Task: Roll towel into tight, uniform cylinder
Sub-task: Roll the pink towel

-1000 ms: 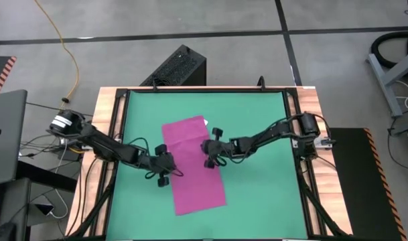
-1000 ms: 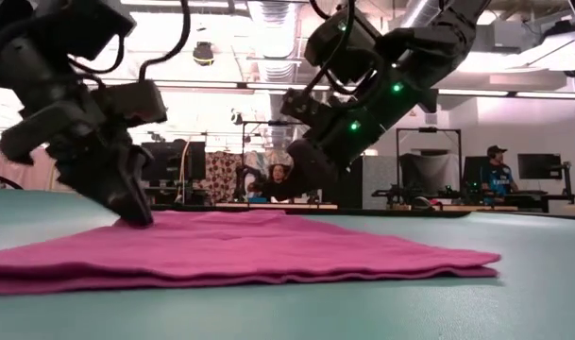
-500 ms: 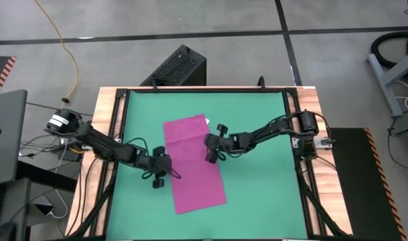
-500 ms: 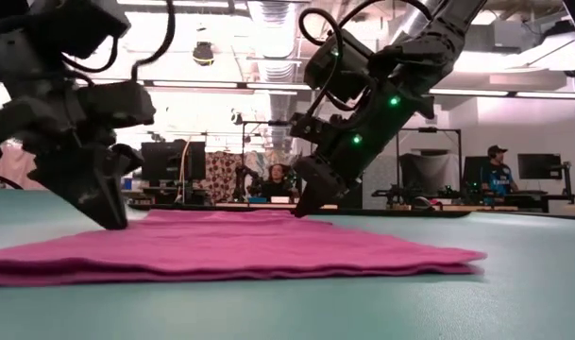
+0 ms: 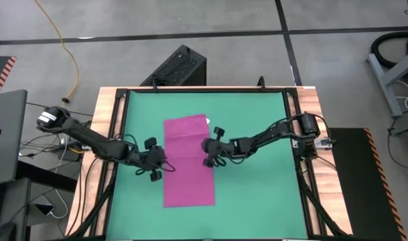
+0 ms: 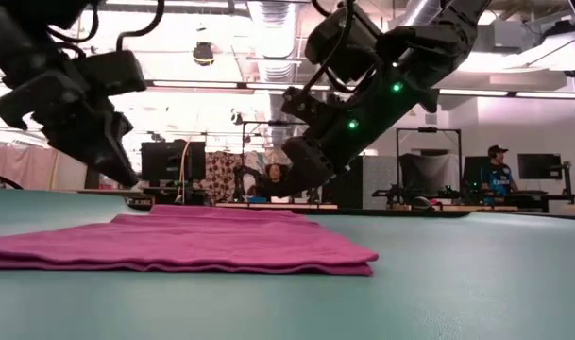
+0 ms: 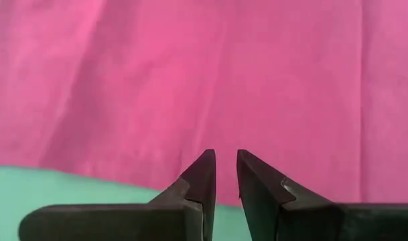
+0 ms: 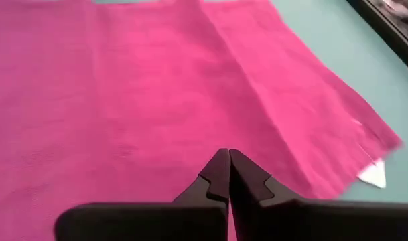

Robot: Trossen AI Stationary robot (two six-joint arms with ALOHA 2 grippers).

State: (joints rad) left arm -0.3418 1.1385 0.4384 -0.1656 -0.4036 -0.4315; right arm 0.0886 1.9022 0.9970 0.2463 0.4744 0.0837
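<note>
The magenta towel [image 5: 187,161] lies flat on the green mat [image 5: 257,134], long way from far to near, with its white tag [image 5: 205,122] at the far right corner. My left gripper [image 7: 222,161] hangs raised above the towel's left edge [image 5: 165,164], with a narrow gap between its fingers and nothing in it. My right gripper [image 8: 225,155] is shut and hangs just above the towel near its right edge [image 5: 209,159]. In the low view both the left gripper [image 6: 126,179] and the right gripper [image 6: 289,189] stand clear of the cloth.
A black frame [image 5: 110,134] borders the mat. A black box [image 5: 180,67] stands beyond the far edge and a laptop [image 5: 6,134] sits off to the left. Bare mat lies right of the towel. People sit in the room behind [image 6: 495,165].
My left gripper has risen off the towel and drawn back toward the table's left edge. The towel's near end has slid toward the left edge while its far end stayed, so it lies straighter. My right gripper dipped to the towel and came up again.
</note>
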